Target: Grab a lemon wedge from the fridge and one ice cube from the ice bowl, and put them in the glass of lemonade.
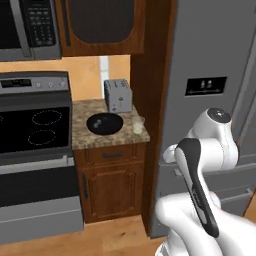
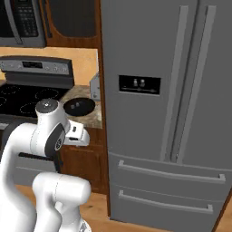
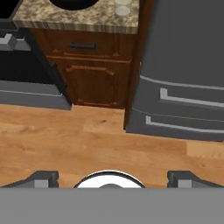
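Note:
The grey steel fridge (image 1: 210, 60) (image 2: 158, 90) (image 3: 183, 43) stands with its doors and both lower drawers closed; the lemon wedge is hidden. On the granite counter (image 1: 82, 137) to its left sit the black ice bowl (image 1: 104, 123) (image 2: 79, 105) (image 3: 72, 3) and, at the bowl's right, the glass of lemonade (image 1: 138, 124) (image 3: 123, 8). My gripper (image 3: 112, 179) is open and empty, its dark fingertips (image 3: 41, 178) far apart. It hangs low in front of the counter cabinet and the fridge, looking down over the wooden floor.
A grey toaster (image 1: 117, 95) stands behind the bowl. A black-topped stove (image 1: 35, 130) adjoins the counter on the left, with a microwave (image 1: 30, 27) above it. A wooden cabinet with a drawer (image 3: 92, 65) sits under the counter. My folded arm (image 2: 45, 136) rises close to the fridge.

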